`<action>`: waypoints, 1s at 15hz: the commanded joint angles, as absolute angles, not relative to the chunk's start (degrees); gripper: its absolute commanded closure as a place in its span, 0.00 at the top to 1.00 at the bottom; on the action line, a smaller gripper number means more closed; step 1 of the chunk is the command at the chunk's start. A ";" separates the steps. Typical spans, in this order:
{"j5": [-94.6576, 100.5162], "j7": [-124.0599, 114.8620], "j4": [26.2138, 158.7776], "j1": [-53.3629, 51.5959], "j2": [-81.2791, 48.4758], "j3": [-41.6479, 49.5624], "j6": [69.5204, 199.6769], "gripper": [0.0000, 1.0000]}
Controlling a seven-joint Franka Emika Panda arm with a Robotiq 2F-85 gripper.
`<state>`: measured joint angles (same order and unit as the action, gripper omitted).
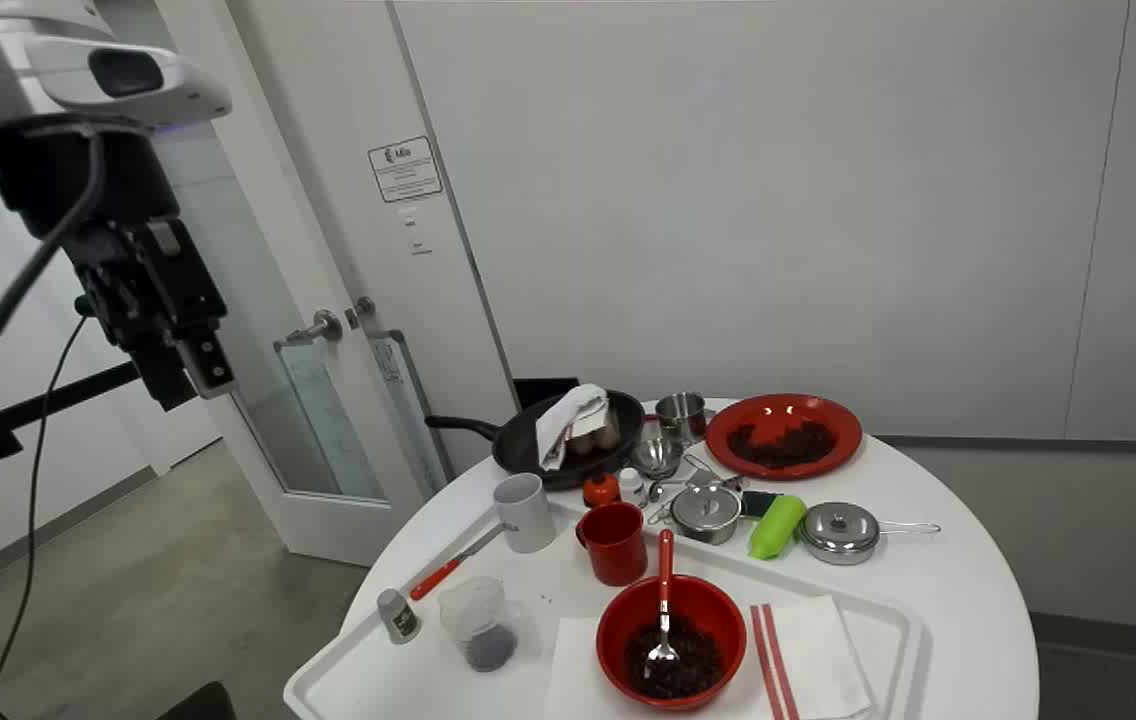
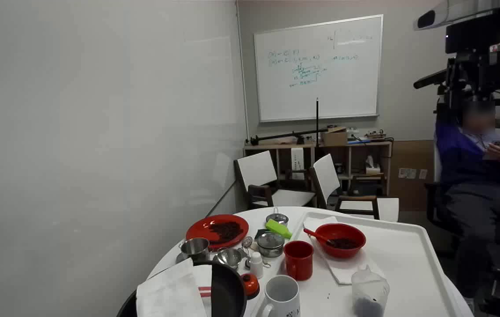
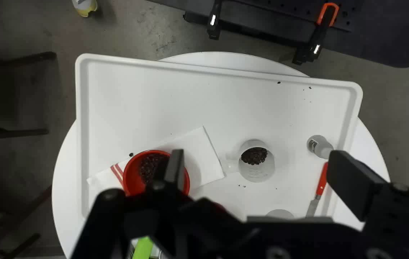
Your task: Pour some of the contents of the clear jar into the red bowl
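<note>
The clear jar [image 1: 468,605] stands upright on the white tray, with dark beans at its bottom; it also shows in an exterior view [image 2: 371,288] and the wrist view [image 3: 258,171]. The red bowl [image 1: 611,655] stands on a white napkin, holding dark beans and a red-handled spoon; it also shows in an exterior view [image 2: 342,254] and, partly behind a finger, in the wrist view [image 3: 128,174]. My gripper [image 1: 193,388] hangs high above and away from the table. In the wrist view its fingers [image 3: 256,158] are wide apart with nothing between them.
On the tray [image 1: 903,640] a red mug [image 1: 615,545] stands behind the bowl. A grey-white mug [image 1: 525,515], red-handled knife [image 1: 438,578] and small shaker [image 1: 397,615] are near the jar. A pan [image 1: 518,445], red plate [image 1: 728,458] and metal pots [image 1: 840,532] stand beyond.
</note>
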<state>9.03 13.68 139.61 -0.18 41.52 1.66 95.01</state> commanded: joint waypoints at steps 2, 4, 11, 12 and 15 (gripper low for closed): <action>9.40 13.25 139.45 -1.03 41.48 2.26 94.80 1.00; 9.40 13.25 139.45 -1.03 41.48 2.26 94.80 1.00; 8.26 3.24 138.56 1.44 38.19 0.46 95.67 1.00; 7.75 0.01 138.66 1.78 36.66 0.25 97.31 1.00; 5.67 -8.81 138.32 2.76 31.71 -0.49 101.22 1.00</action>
